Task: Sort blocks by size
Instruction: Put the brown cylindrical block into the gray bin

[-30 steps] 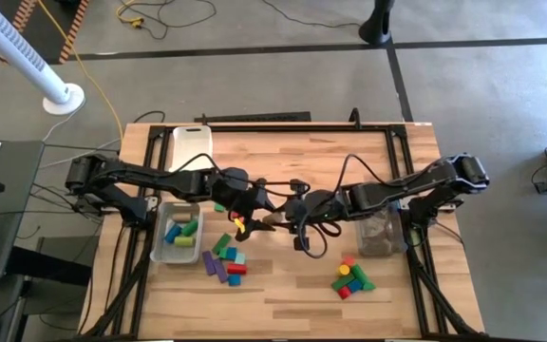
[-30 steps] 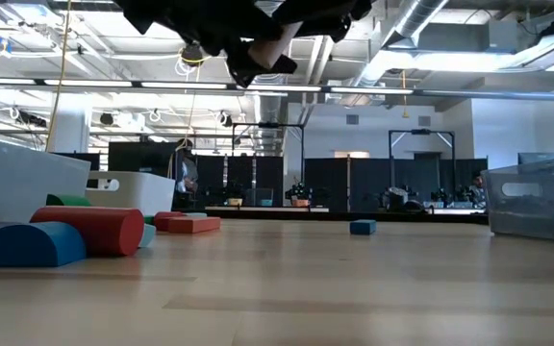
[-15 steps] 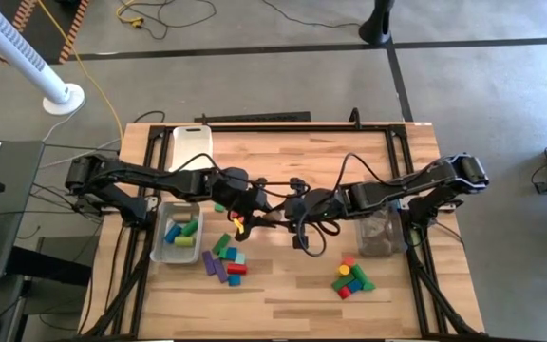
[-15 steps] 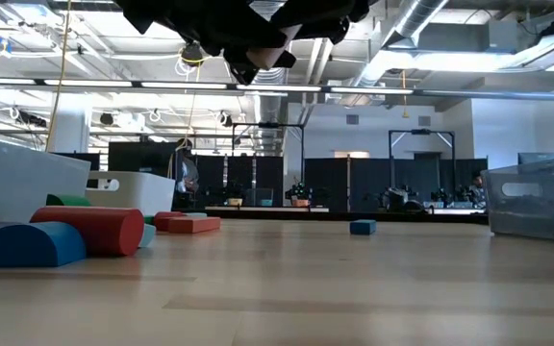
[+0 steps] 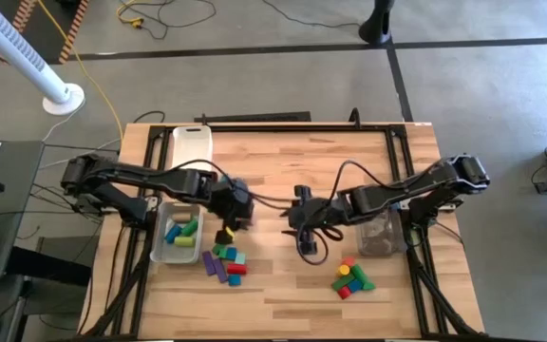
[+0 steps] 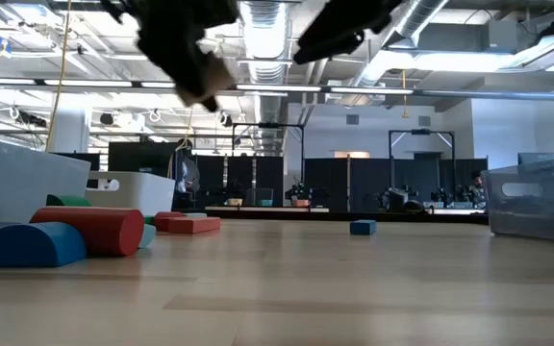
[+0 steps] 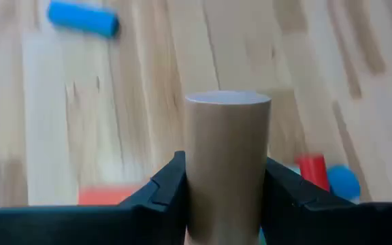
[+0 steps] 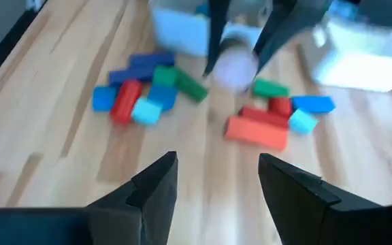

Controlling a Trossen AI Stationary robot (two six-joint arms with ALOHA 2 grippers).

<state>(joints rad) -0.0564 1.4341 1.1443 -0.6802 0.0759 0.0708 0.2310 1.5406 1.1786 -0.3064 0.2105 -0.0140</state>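
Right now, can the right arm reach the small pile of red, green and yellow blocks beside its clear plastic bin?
Probably yes: the right claw is open and empty, and the pile of blocks lies close by with nothing standing between them.

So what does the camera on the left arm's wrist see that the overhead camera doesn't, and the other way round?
Only the left wrist view shows, close up, the left gripper's fingers clamped on an upright tan cylinder with a pale top.

Only the high view shows the whole table: the left gripper above a block pile, the right gripper empty near the middle, a second pile, two clear bins and a white tray.

Both show the wooden tabletop and scattered blocks.
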